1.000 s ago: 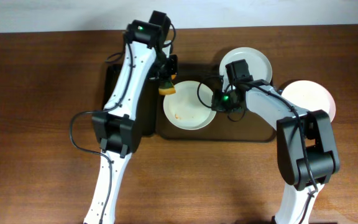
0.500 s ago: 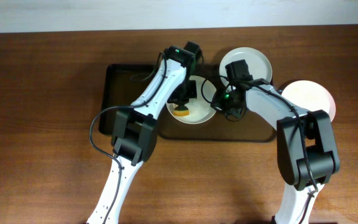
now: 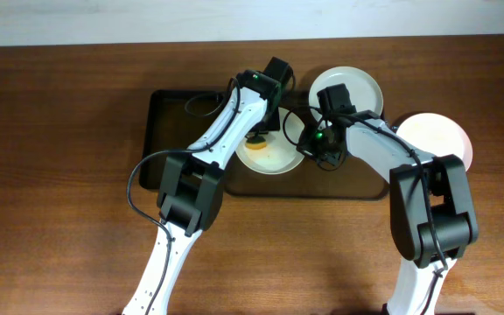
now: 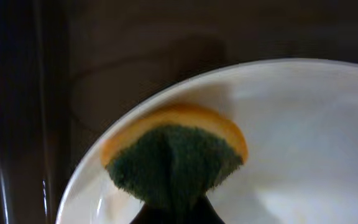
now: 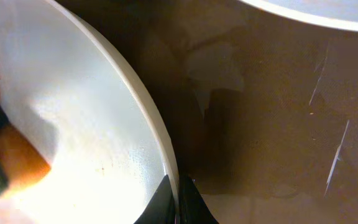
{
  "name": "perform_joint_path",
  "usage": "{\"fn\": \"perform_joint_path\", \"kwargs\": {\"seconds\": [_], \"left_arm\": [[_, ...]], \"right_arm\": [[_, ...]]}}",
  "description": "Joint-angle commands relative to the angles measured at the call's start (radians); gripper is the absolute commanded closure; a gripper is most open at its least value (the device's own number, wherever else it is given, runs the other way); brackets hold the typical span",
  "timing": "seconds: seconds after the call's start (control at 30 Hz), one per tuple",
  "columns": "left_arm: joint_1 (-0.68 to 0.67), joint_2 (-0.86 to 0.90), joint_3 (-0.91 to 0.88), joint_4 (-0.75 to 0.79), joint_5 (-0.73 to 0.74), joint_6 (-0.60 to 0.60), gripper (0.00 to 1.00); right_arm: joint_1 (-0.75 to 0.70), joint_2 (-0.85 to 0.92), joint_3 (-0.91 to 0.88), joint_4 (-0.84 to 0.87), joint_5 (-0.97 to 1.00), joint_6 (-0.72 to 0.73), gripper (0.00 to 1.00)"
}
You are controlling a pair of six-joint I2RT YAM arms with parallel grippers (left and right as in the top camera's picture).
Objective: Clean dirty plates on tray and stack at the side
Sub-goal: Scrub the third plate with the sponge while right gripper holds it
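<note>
A white plate [image 3: 274,153] lies on the dark-brown tray [image 3: 348,182]. My left gripper [image 3: 258,136] is shut on a sponge [image 4: 173,155], green with a yellow-orange layer, and presses it on the plate's [image 4: 303,137] back-left part. My right gripper [image 5: 176,186] is shut on this plate's [image 5: 86,124] right rim; the sponge [image 5: 5,165] shows at the left of that view. A second white plate [image 3: 357,86] sits at the tray's back right. A third white plate [image 3: 440,140] lies on the table to the right of the tray.
A smaller black tray [image 3: 169,131] lies against the brown tray's left side. Both arms cross over the trays at the table's back middle. The wooden table [image 3: 59,175] runs all around.
My left gripper carried the sponge from beside the black tray onto the plate, then across it toward the back-left rim. The right gripper has held the rim without moving.
</note>
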Motion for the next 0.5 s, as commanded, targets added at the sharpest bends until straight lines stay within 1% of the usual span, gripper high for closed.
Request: {"fn": "perform_joint_path", "kwargs": {"seconds": [0.0, 0.1, 0.17, 0.23, 0.27, 0.37, 0.47], "left_arm": [[0.003, 0.049, -0.030, 0.029, -0.039, -0.025, 1.00], [0.002, 0.049, -0.030, -0.066, 0.016, -0.025, 1.00], [0.003, 0.049, -0.030, -0.195, 0.132, -0.025, 1.00], [0.001, 0.049, -0.030, -0.266, 0.240, -0.025, 1.00], [-0.002, 0.049, -0.030, -0.274, 0.257, -0.025, 1.00], [-0.016, 0.049, -0.031, -0.190, 0.256, -0.025, 1.00], [-0.047, 0.050, -0.073, -0.054, 0.257, -0.025, 1.00]], "right_arm": [[0.002, 0.035, -0.011, -0.012, 0.058, -0.008, 0.96], [0.002, 0.035, -0.011, -0.011, 0.058, -0.008, 0.96], [0.002, 0.035, -0.011, -0.011, 0.058, -0.011, 0.96], [0.002, 0.035, -0.011, -0.011, 0.058, -0.011, 0.96], [0.002, 0.035, -0.011, -0.011, 0.058, -0.011, 0.96], [0.002, 0.035, -0.011, -0.011, 0.058, -0.011, 0.96], [0.002, 0.035, -0.011, -0.016, 0.058, -0.011, 0.96]]}}
